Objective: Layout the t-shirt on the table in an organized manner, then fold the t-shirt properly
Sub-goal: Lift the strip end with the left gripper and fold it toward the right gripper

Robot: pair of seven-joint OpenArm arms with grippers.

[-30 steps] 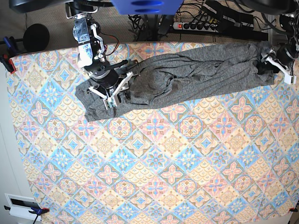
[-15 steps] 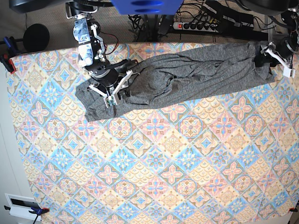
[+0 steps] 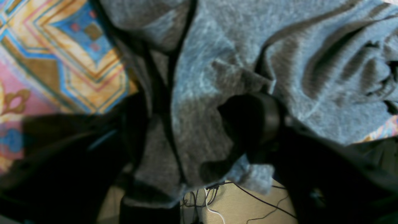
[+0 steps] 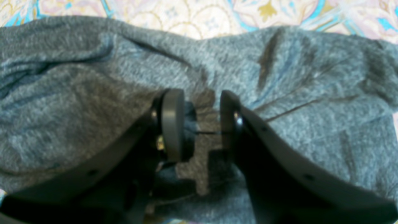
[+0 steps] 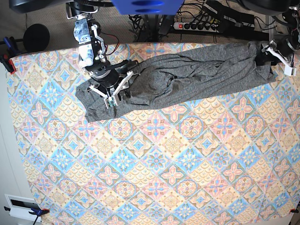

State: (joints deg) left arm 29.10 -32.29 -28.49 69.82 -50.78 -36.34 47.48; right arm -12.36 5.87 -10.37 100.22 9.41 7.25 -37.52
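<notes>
The dark-grey t-shirt lies bunched in a long band across the back of the table. My right gripper rests on the shirt's left end. In the right wrist view this gripper is open, its pads either side of a small ridge of t-shirt. My left gripper is at the shirt's right end by the table's back right corner. In the left wrist view it is open around a thick bunch of t-shirt, lifted off the table, with floor showing beneath.
A power strip with cables lies on the floor behind the table. A black round object and a clamp are at the back left. A white device sits at the front left corner.
My left gripper has moved toward the table's back edge, the shirt's right end staying nearly where it was. My right gripper has stayed in place on the shirt's left end.
</notes>
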